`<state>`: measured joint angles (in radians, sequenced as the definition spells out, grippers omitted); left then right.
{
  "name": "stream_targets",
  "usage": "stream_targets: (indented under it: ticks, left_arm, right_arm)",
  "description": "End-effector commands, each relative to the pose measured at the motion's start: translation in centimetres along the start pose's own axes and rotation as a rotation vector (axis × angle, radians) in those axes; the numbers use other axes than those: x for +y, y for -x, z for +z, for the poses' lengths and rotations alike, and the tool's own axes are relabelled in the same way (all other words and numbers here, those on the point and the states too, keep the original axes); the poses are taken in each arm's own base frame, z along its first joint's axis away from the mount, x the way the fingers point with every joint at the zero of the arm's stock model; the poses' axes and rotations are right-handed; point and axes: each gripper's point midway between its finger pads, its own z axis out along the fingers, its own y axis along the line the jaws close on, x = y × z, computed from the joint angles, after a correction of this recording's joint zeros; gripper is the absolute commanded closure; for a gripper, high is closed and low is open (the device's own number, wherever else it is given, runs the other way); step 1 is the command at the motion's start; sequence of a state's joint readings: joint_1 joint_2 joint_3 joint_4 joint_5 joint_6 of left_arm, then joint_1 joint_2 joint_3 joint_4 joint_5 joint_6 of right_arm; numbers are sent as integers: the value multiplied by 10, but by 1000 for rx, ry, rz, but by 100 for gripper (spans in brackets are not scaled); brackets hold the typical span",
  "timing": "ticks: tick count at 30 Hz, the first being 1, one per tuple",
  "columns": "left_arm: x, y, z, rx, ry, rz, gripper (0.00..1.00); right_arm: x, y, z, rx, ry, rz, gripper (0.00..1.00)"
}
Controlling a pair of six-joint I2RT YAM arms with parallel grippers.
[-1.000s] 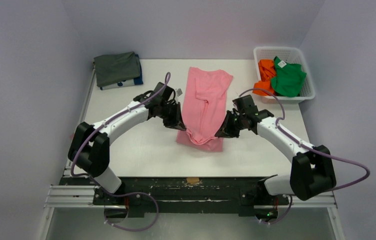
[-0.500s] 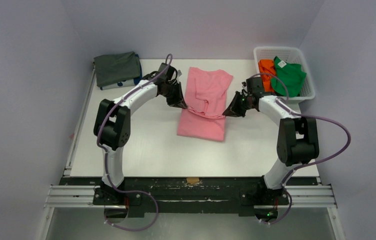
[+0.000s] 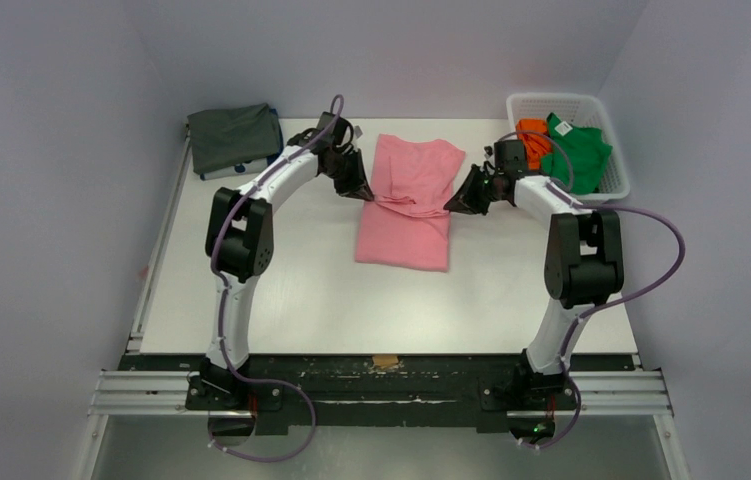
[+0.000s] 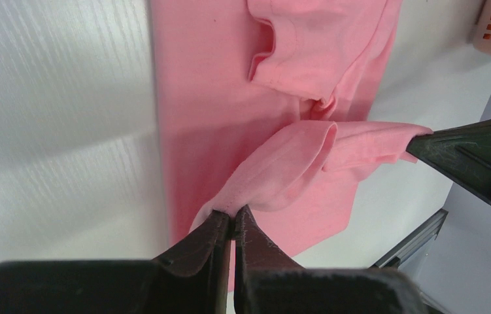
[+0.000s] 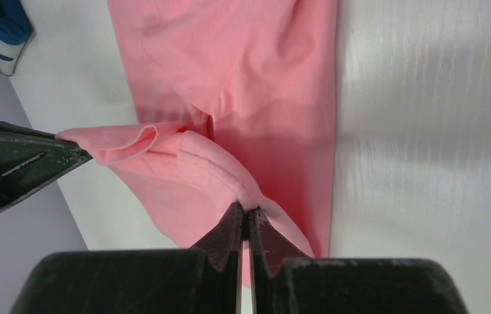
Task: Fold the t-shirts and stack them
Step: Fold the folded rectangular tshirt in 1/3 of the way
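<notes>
The pink t-shirt (image 3: 406, 210) lies lengthwise mid-table. My left gripper (image 3: 368, 195) is shut on its near edge at the left side, and my right gripper (image 3: 450, 205) is shut on the same edge at the right. Together they hold that edge lifted above the shirt's middle, doubled back over the rest. The left wrist view shows the pinched pink hem (image 4: 255, 196); the right wrist view shows it too (image 5: 229, 180). A folded dark grey t-shirt (image 3: 234, 135) lies on a blue one (image 3: 273, 162) at the far left. Orange (image 3: 531, 140) and green (image 3: 576, 155) t-shirts lie in the basket.
The white lattice basket (image 3: 612, 188) stands at the far right corner. Grey walls close in the table on three sides. The table's near edge carries the arm bases and a metal rail (image 3: 381, 385).
Both grippers have carried the shirt's near edge away from the front of the table toward its far end, folding the lower part over the middle. Both arms have stretched out further.
</notes>
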<state>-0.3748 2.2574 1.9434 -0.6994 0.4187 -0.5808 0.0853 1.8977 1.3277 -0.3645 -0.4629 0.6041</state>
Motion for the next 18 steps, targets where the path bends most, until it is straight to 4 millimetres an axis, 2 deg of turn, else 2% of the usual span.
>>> stream_targets:
  ticks: [1, 3, 5, 7, 9, 10, 11, 14, 16, 18]
  left_arm:
    - [-3, 16, 4, 7, -38, 12, 93]
    - [-4, 32, 5, -20, -57, 6, 82]
    - [-11, 53, 1, -54, -102, 1, 78]
    - [-21, 74, -12, -97, -160, -1, 63]
    - [-28, 88, -28, -144, -192, 5, 27]
    - [-31, 91, -37, -165, -199, 16, 4]
    - [-32, 91, -47, -184, -198, 24, 1]
    - [-27, 77, -61, -196, -166, 45, 0]
    - [-16, 55, -62, -154, -141, 35, 0]
    - [-4, 29, -61, -106, -118, 12, 0]
  right_arm:
    - [10, 28, 5, -45, 35, -9, 96]
    - [10, 40, 10, -66, 27, 9, 88]
    - [11, 62, 14, -110, 28, 24, 80]
    - [16, 84, 12, -148, 31, 26, 66]
    - [25, 101, 5, -184, 34, 11, 57]
    - [25, 105, 2, -200, 29, 5, 54]
    - [25, 106, 0, -213, 20, -3, 51]
    - [14, 96, -7, -230, -19, -18, 47]
    - [2, 77, -10, -202, -43, -36, 47]
    - [-13, 50, -9, -148, -60, -25, 47]
